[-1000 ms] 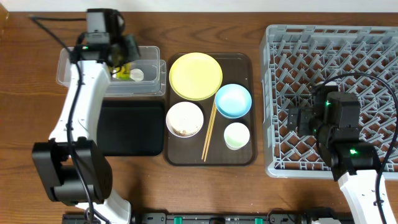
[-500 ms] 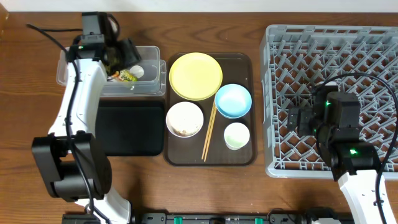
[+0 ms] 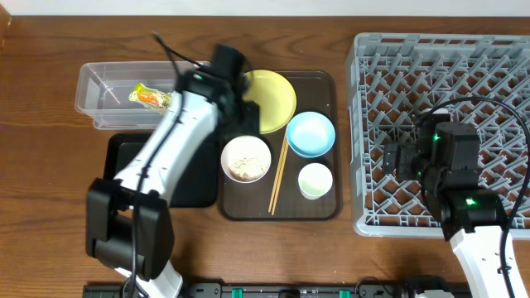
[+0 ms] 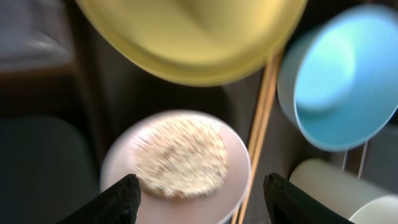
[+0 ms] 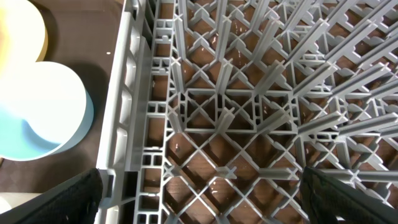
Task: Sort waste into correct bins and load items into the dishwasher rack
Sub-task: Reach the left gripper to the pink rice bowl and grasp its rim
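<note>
1. Dishwasher rack (image 3: 443,132) is seen at the right of the table (image 3: 50,165), standing apart from the other things; no dish is seen among its pegs.
2. A dark brown serving tray (image 3: 248,203) is set at the middle, just left of the rack.
3. A shallow black tray (image 3: 199,178) lies beside the serving tray's left edge and is partly covered by the left arm.
4. A clear tub (image 3: 103,103) is placed behind the black tray, at the far left.
5. The yellow plate (image 3: 277,103) rests at the far end of the serving tray; its left part is hidden by the left arm.
6. The light blue bowl (image 3: 310,134) is set just in front of the plate, to the right.
7. The white bowl (image 3: 265,159) sits left of the blue bowl, and cooked rice (image 4: 180,155) is held in it.
8. The left gripper (image 4: 202,199) is held above the white bowl, its fingers spread apart with nothing between them.
9. The right gripper (image 5: 205,199) is held over the rack near its left wall, fingers likewise apart and empty.
10. The small white cup (image 3: 315,180) stands at the tray's near right, in front of the blue bowl.
11. The chopsticks (image 3: 277,178) lie together between the white bowl and the cup.
12. The crinkled wrapper (image 3: 151,96) lies inside the clear tub.
</note>
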Robot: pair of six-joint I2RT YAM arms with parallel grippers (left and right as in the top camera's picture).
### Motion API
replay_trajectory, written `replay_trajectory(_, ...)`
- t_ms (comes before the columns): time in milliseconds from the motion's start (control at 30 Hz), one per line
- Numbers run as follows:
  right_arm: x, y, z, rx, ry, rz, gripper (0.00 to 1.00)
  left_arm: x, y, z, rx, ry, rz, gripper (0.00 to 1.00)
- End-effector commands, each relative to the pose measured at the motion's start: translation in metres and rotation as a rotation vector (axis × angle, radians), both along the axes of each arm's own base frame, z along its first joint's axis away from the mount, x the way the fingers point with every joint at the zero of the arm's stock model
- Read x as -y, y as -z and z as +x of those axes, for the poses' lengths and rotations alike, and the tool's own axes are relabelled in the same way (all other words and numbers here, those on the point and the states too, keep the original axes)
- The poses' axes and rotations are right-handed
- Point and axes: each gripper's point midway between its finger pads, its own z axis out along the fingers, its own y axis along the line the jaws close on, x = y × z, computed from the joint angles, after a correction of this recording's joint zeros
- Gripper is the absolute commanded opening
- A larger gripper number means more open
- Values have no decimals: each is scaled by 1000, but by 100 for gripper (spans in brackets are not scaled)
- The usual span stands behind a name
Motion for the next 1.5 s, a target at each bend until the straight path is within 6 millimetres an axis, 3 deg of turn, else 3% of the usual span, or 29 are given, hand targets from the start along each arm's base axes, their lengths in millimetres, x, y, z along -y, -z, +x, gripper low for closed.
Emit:
replay_trajectory(0,-5,-11,3,26,-7,12,99,8,18,-24,-49,4,50,66)
replay_trajectory(167,-5,-10,2,23,-7,12,99,30,43,-45,-61,50,53,63)
replay_trajectory(400,-5,-10,2,20,-7,12,99,52,61,-52,-17,88,26,49)
replay_trajectory(567,-5,-9,1,18,-7,12,99,44,67,-47,29,36,97,45)
replay_trajectory(900,-5,-9,1,18,-7,12,99,46,69,-45,45,18,116,45)
replay_trajectory(1167,-5,-9,1,16,-7,11,99,48,83,-49,17,25,133,44)
replay_trajectory(1333,-5,-9,1,16,-7,11,99,54,92,-46,21,33,131,39)
replay_trajectory(1467,-5,-8,1,14,-7,12,99,55,95,-48,14,37,137,28)
